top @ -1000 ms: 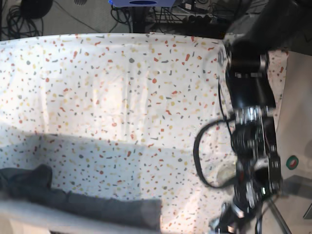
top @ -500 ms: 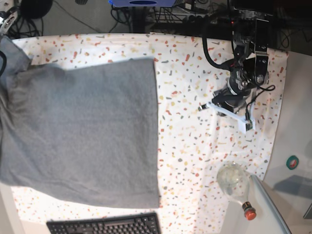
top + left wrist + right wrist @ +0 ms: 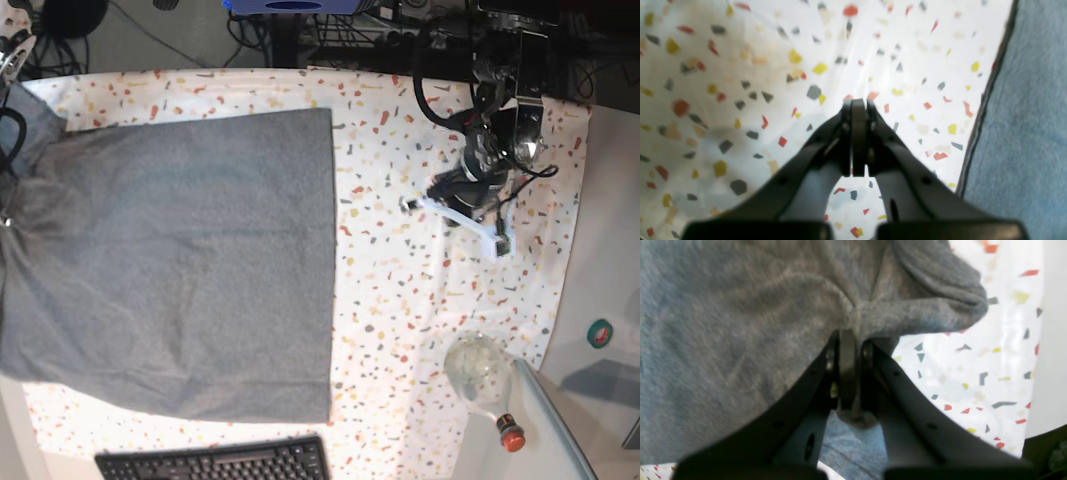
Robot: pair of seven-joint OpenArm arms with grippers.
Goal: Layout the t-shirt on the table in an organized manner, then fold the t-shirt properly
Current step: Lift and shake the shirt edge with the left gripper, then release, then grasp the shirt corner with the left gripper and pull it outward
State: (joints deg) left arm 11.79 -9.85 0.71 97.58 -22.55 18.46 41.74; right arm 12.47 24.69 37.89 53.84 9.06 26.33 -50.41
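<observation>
Over the speckled table (image 3: 400, 330), toward two o'clock in the base view, the left arm is seen reaching down from the far edge with its wrist bent, and the left gripper (image 3: 858, 110) is held just above bare cloth with its jaws pressed together on nothing. At the nine o'clock edge of the same view only a sliver of the right arm is shown; most of it is cut off by the frame. From the right wrist view, the right gripper (image 3: 848, 340) is seen pinched on a bunched fold of the t-shirt (image 3: 180, 260), with grey knit gathered between the fingers. The garment is spread flat across the left half of the table, its straight edge running from twelve to six o'clock near the middle, while its left side is lifted and rumpled at the pinch. Sleeves and collar cannot be made out. At six o'clock a keyboard (image 3: 215, 462) is partly cropped, and at five o'clock a glass bottle (image 3: 485, 380) is lying on its side.
</observation>
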